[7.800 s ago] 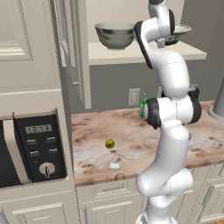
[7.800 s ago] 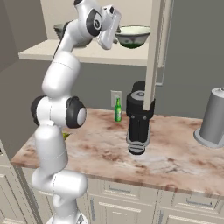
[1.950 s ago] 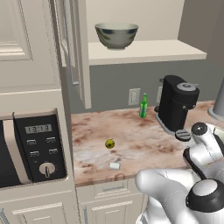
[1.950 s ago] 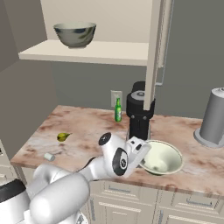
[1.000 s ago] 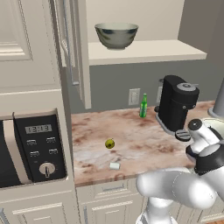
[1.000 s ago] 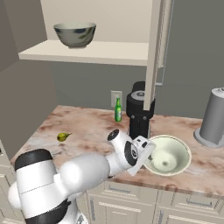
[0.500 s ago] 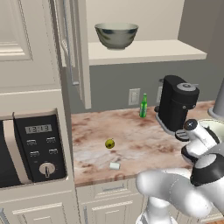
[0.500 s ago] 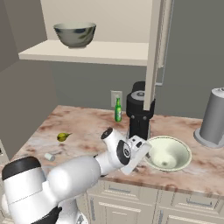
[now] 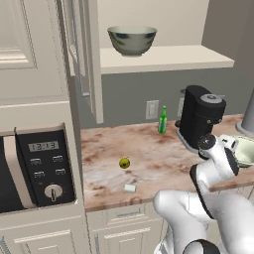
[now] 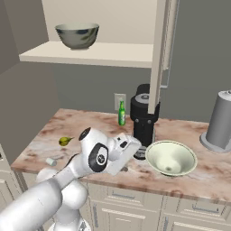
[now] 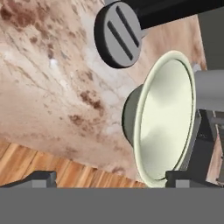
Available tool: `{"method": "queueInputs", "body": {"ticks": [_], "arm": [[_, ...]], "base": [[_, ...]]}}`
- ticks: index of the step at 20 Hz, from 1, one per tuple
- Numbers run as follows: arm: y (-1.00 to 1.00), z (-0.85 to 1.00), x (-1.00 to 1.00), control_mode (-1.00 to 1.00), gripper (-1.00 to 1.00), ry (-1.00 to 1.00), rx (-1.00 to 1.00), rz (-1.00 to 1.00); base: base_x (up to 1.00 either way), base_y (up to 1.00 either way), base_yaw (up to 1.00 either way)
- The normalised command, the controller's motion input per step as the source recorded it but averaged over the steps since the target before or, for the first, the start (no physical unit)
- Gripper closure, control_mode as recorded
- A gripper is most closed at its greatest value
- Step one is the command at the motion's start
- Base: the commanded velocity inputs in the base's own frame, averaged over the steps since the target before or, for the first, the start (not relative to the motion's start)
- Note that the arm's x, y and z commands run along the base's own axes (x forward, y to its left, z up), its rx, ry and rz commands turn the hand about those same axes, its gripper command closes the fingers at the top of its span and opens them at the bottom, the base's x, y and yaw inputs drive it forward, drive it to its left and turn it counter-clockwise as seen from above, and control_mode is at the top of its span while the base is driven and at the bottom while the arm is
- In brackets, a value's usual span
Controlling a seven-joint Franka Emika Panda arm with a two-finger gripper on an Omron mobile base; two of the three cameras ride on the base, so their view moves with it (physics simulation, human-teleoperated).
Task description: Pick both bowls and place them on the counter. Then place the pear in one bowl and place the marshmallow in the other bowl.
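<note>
The wide shallow bowl (image 10: 171, 158) stands free on the marbled counter (image 10: 90, 131), beside the coffee machine; in the hand view this bowl (image 11: 166, 118) appears on its side. My gripper (image 10: 132, 145) hovers just left of it, open, with nothing between the fingers. In the hand view the gripper (image 11: 112, 178) has its right fingertip (image 11: 188, 177) close to the rim. The deep grey-green bowl (image 9: 132, 39) sits on the cream shelf (image 9: 168, 57). The pear (image 9: 124, 162) and the marshmallow (image 9: 130, 188) lie on the counter to the left.
A black coffee machine (image 10: 143, 119) stands right behind the bowl, its round drip tray (image 11: 118, 35) close to the hand. A green bottle (image 9: 162, 120) is at the back wall. A grey canister (image 10: 220, 119) is far right, a microwave (image 9: 34, 168) left. An open cabinet door (image 10: 158, 49) hangs above.
The jaws have opened and let go of the wide bowl, which stays on the counter. The hand has drawn back a little to the left, away from the bowl.
</note>
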Motion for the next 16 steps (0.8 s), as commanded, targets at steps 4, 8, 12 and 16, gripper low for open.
{"method": "queueInputs", "body": {"ticks": [4, 8, 12, 16], "arm": [[0.66, 0.69, -0.20, -1.00, -1.00, -0.12, -0.02, 0.00], [0.68, 0.66, -0.15, -1.00, -1.00, -0.12, -0.04, 0.00], [0.79, 0.60, -0.08, -1.00, -1.00, -0.10, -0.09, 0.01], [0.75, 0.58, -0.03, -1.00, -1.00, -0.08, -0.08, 0.05]], "base": [[0.00, 0.00, 0.00], [0.00, 0.00, 0.00], [0.00, 0.00, 0.00], [0.00, 0.00, 0.00]]}}
